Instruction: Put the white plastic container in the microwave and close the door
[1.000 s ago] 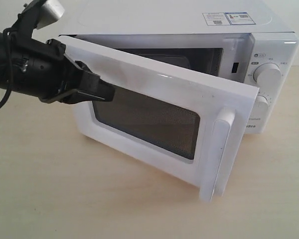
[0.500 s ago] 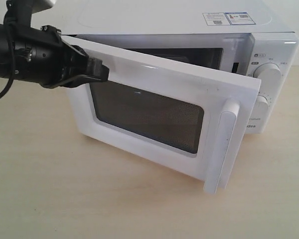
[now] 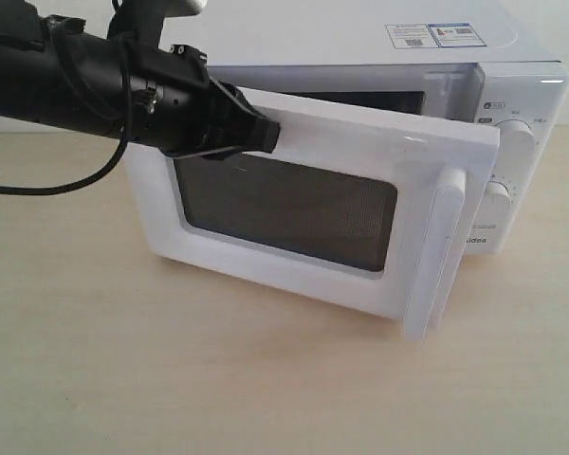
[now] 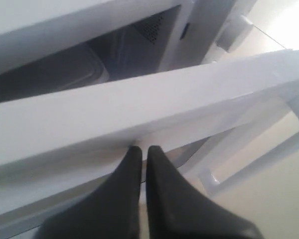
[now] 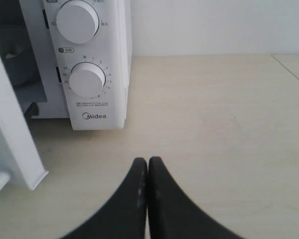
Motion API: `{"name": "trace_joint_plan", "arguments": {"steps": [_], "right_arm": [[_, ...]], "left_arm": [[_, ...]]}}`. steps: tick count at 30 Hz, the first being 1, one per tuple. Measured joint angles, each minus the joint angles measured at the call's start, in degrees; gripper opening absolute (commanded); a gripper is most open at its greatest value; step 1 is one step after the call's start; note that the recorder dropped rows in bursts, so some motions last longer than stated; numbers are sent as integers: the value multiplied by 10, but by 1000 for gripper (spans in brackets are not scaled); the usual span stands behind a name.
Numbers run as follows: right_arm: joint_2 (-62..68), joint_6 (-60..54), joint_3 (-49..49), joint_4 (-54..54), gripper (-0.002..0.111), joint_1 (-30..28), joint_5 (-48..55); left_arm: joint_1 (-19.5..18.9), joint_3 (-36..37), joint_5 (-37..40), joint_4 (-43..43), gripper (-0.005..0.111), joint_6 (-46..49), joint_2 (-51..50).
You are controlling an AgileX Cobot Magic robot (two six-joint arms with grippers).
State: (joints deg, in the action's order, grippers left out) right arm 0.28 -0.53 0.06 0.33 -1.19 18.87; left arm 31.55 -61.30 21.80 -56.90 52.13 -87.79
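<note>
Gaping microwave (image 3: 313, 38): door (image 3: 294, 204) ajar, touching left gripper (image 4: 141, 148) tips; contents unclear.
Grippers: both closed, empty.
Table (image 3: 123, 379): pale, beneath right gripper (image 5: 148, 160).

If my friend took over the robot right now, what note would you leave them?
Grippers: the left gripper is shut, its tips touching the door's top edge. The right gripper is shut and empty, above the table near the knobs.
Things: the door is ajar. A pale rounded shape inside the microwave is probably the white plastic container.
Done: container likely in.
Left: push the door fully shut.
</note>
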Motion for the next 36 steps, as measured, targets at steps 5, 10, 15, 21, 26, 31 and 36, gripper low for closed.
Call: {"name": "trace_joint_plan", "arguments": {"steps": [5, 10, 15, 21, 26, 31, 36], "right_arm": [[0, 1, 0, 0, 0, 0, 1], [0, 1, 0, 0, 0, 0, 1], [0, 1, 0, 0, 0, 0, 1], [0, 1, 0, 1, 0, 0, 1], [0, 1, 0, 2, 0, 0, 1], [0, 1, 0, 2, 0, 0, 1], [0, 1, 0, 2, 0, 0, 1]], "left_arm": [[0, -4, -26, 0, 4, 0, -19], [0, -4, -27, 0, 4, 0, -21], [0, -6, -27, 0, 4, 0, -22], [0, -14, -15, -3, 4, 0, -21], [0, -15, 4, -5, 4, 0, -7], [0, -15, 62, -6, 4, 0, 34], [0, -15, 109, -6, 4, 0, 126]]}}
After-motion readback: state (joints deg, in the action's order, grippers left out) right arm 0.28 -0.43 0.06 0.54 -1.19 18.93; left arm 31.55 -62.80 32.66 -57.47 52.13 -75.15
